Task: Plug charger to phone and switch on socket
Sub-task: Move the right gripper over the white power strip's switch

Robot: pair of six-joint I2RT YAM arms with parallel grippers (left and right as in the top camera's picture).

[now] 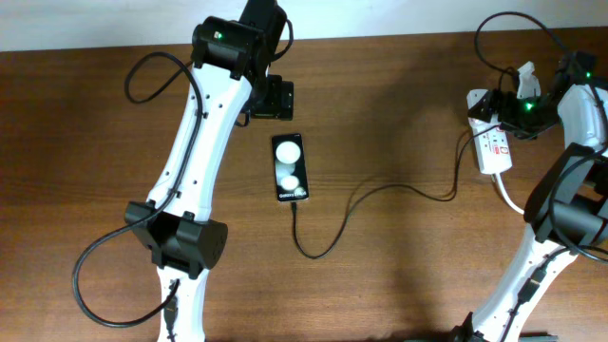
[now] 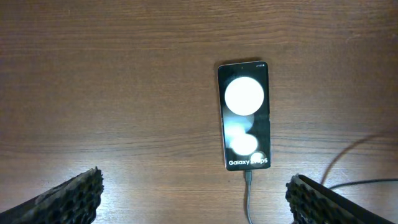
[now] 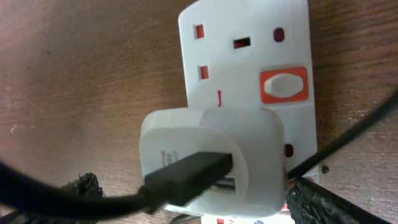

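Note:
The black phone (image 1: pixel 290 168) lies flat mid-table with its screen lit, showing two white spots (image 2: pixel 244 124). The charger cable (image 1: pixel 332 228) is plugged into its near end (image 2: pixel 248 182) and loops right to the white adapter (image 3: pixel 211 158) on the socket (image 1: pixel 492 147). My left gripper (image 1: pixel 273 99) hovers just beyond the phone's far end, open and empty (image 2: pixel 196 205). My right gripper (image 1: pixel 516 103) hangs over the socket, open, its fingers either side of the adapter (image 3: pixel 199 205). The socket's red-framed switch (image 3: pixel 283 85) sits just past the adapter.
A thick white cord (image 1: pixel 510 199) leaves the socket toward the near right. Black robot cables loop at the far right (image 1: pixel 503 38) and beside the left arm (image 1: pixel 142 76). Both arm bases stand at the near table edge.

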